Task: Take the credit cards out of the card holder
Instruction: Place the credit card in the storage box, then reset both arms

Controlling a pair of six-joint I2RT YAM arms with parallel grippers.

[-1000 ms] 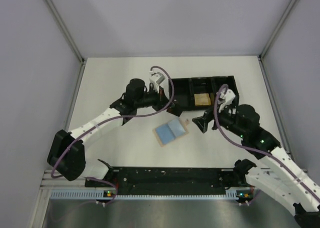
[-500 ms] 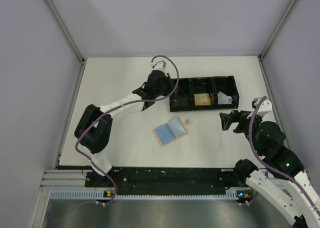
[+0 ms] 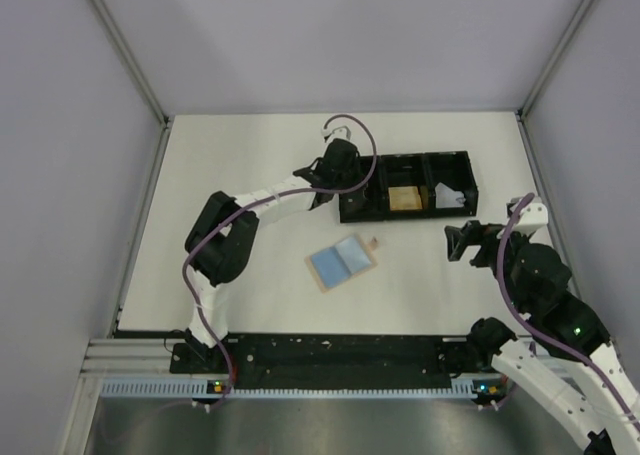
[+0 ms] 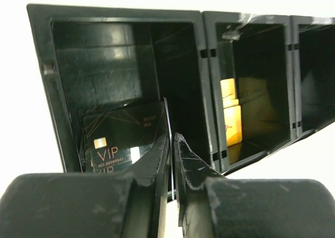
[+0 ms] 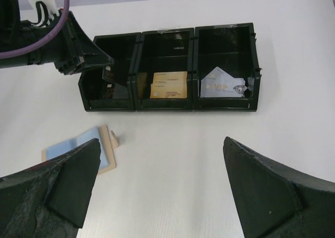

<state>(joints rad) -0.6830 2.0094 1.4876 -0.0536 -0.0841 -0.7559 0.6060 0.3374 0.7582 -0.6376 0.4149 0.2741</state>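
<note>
Left end effector [image 4: 171, 139] around upright credit card [image 4: 166, 112], perhaps lengthwise into tray [image 4: 115, 13].

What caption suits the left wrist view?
Left claw pinching a thin card edge-on at the tray's left compartment, where black VIP cards already lie.

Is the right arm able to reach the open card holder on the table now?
Probably yes. The card holder lies open on bare table, nothing between it and the open right gripper. The left gripper is busy at the black tray, pinching a card.
</note>
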